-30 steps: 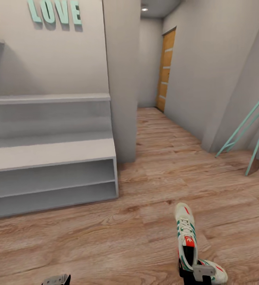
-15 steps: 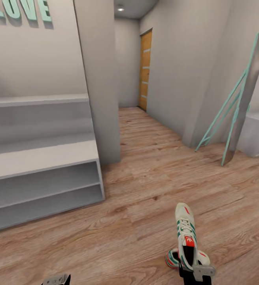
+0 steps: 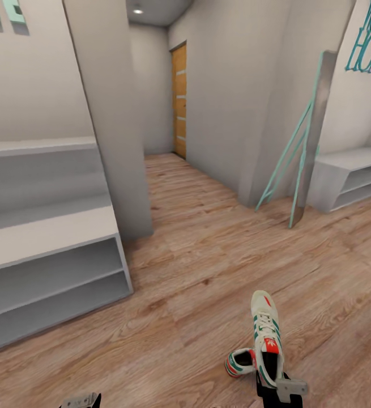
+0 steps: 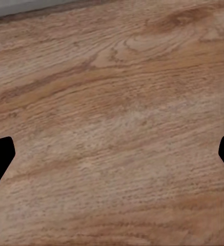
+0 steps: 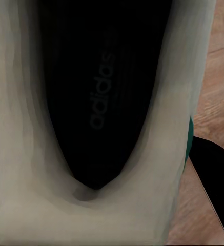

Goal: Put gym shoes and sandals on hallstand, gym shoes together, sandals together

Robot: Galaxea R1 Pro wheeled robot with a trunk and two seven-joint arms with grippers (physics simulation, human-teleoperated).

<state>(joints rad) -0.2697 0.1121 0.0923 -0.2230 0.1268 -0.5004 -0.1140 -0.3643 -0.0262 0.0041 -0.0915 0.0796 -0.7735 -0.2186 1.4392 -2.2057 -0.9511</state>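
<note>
We are carrying one gym shoe (image 3: 266, 334) pinched at the heel in the right pincer (image 3: 274, 391), so we should be keeping it level while turning right, its mate (image 3: 239, 362) lying on the corridor floor (image 3: 208, 255) just beside, the left pincer (image 4: 112, 154) spread empty.

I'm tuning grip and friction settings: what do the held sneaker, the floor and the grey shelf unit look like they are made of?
The cream-white sneaker with green stripes, held in the right claw: probably smooth leather or synthetic, matte, with a black fabric-like lining. The light brown plank floor: wood or laminate, with visible grain and knots and a low sheen. The white-grey shelf unit: flat, uniform panels, likely painted board, matte.
</note>
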